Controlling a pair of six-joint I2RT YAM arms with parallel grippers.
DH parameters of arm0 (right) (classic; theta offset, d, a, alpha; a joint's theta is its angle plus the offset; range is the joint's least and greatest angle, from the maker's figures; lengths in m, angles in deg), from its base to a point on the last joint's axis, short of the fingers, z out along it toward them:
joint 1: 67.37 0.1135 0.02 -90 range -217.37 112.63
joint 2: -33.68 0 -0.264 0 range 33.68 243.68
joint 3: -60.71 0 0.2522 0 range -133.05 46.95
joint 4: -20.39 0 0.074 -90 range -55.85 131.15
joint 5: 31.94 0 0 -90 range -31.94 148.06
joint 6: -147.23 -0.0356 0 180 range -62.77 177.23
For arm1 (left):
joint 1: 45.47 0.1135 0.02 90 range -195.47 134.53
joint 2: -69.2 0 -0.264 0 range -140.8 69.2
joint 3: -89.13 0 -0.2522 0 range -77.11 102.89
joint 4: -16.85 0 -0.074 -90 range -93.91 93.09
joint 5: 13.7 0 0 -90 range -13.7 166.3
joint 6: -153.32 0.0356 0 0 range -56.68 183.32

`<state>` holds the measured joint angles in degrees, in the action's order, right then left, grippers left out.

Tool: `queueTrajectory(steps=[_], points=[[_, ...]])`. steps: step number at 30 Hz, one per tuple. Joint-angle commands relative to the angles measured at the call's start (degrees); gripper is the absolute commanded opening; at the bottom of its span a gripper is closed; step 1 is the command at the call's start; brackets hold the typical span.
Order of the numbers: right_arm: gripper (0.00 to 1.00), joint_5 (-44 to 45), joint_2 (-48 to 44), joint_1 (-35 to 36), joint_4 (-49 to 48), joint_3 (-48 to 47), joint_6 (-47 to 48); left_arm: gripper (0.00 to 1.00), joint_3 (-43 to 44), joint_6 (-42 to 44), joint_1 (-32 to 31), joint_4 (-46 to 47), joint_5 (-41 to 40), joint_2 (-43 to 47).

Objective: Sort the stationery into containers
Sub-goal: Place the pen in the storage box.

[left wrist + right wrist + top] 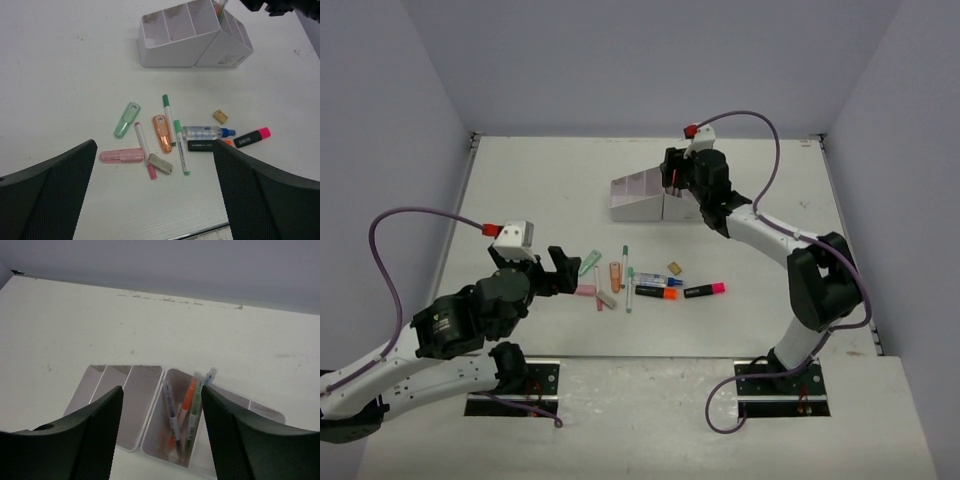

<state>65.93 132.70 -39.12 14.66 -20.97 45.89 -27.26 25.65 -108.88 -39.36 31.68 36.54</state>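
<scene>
A: Left gripper [155,147]?
B: Fingers spread wide, empty, at 9 o'clock of the loose stationery [655,292].
A: Right gripper [162,390]?
B: Fingers apart, empty, above the white organiser [638,203], 12 o'clock from that pile; pens [187,404] inside.

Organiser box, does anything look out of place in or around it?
Nothing looks damaged or spilled. The white organiser box sits squarely on the table; pens lean at mixed angles in one compartment. The unsorted stationery lies scattered in front of it.
</scene>
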Motion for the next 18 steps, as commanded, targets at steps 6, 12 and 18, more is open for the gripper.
queueTrajectory(steps=[6, 12, 18], points=[[0.64, -8.6, -21.9, 2.0, 20.8, 2.8, -4.5, 1.00, 5.8, -8.0, 0.0, -13.5, -10.6, -6.8], [0.62, -1.6, -28.1, 10.4, 31.4, 10.0, -3.5, 1.00, 4.6, -9.7, 1.1, -13.9, -13.8, -12.3], [0.62, -3.9, -30.3, 17.8, 38.1, 13.7, -1.3, 1.00, 4.7, -9.2, 4.3, -13.1, -12.2, -18.5]])
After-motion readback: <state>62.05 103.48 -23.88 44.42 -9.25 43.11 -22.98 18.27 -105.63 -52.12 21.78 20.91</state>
